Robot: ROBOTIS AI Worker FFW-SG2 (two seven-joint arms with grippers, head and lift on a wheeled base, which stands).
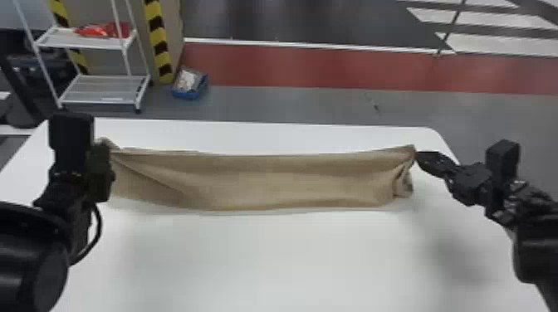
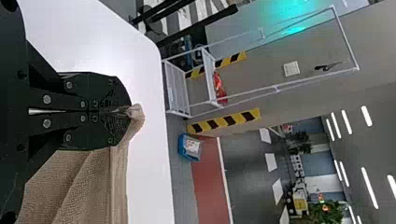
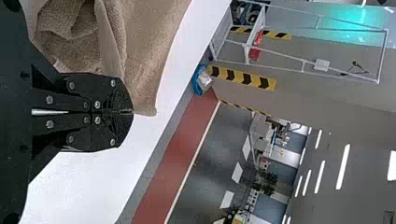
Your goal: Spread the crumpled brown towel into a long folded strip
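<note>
While the left gripper [image 1: 104, 159] is clamped on one upper corner of the brown towel [image 1: 270, 178], the right gripper [image 1: 419, 157] pinches the opposite one. Fingers closed on cloth both sides, small tab of fabric poking past each set of tips. Towel is stretched between them as a long strip over the white table [image 1: 270, 257], nearer its far edge. Diagonal crease at left end, bunched folds at right end, middle fairly smooth. Can't tell if the lower edge touches down. Past the table, far left: white rack [image 1: 108, 77] with red item [image 1: 97, 30], blue bin [image 1: 187, 94] on floor beside striped column [image 1: 157, 41].
</note>
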